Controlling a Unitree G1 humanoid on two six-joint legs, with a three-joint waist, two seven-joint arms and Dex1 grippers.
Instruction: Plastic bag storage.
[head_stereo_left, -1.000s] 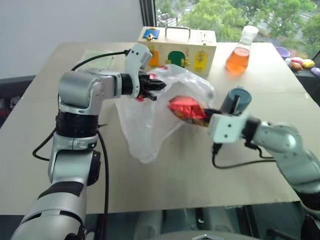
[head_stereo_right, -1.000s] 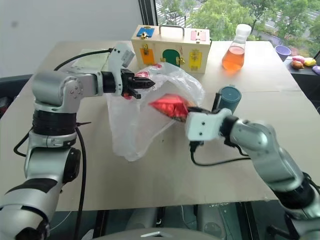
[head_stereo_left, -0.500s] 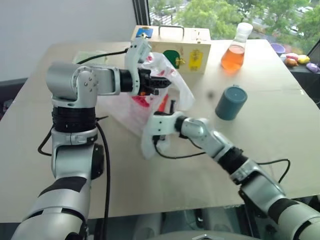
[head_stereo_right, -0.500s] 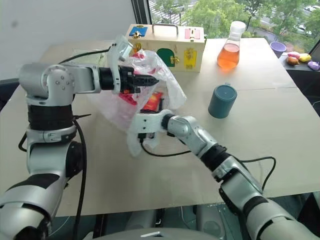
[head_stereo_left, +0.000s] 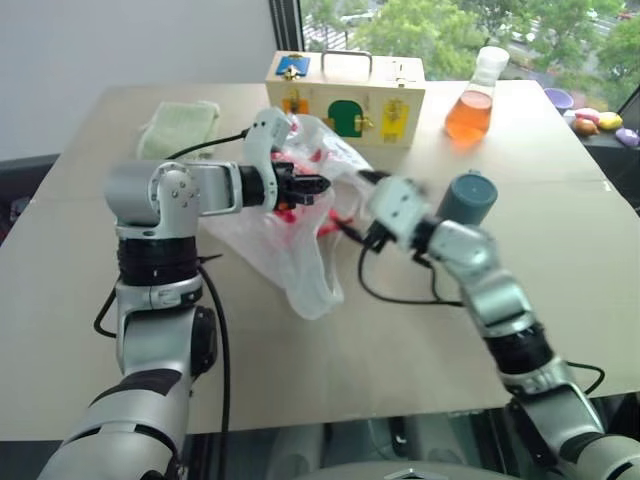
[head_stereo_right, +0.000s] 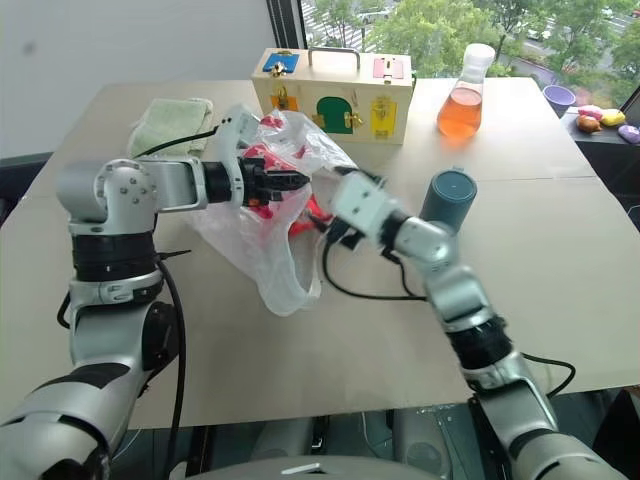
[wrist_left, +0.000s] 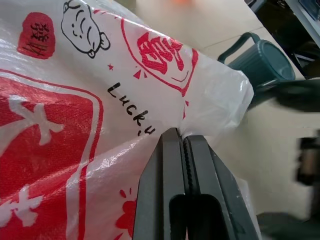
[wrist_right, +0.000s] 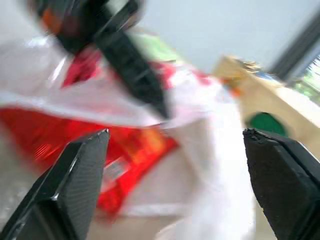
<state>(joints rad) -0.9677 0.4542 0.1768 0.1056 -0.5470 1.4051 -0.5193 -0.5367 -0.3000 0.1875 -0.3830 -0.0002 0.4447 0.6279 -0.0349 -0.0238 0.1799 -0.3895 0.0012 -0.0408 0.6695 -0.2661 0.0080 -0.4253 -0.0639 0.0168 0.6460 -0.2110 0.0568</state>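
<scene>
The plastic bag (head_stereo_left: 300, 265), thin and translucent white with red print, hangs from my left gripper (head_stereo_left: 322, 184), which is shut on a fold of its upper edge (wrist_left: 179, 135). Its lower part trails onto the table. A shiny red snack packet (wrist_right: 120, 150) lies inside the bag. My right gripper (head_stereo_left: 352, 203) stands just right of the bag's mouth, pointing at it. It is open wide, with nothing between its fingers (wrist_right: 70, 180). The left gripper's black fingers show ahead of it in the right wrist view.
A wooden box (head_stereo_left: 345, 95) with coloured doors stands behind the bag. A flask of orange liquid (head_stereo_left: 475, 105) is at the back right, a teal cup (head_stereo_left: 468, 198) by my right arm, and a green cloth (head_stereo_left: 180, 125) at the back left. Black cables trail across the table.
My right gripper carried the red packet into the bag, let go and drew back to the right, now open. The left gripper kept its hold and sank a little.
</scene>
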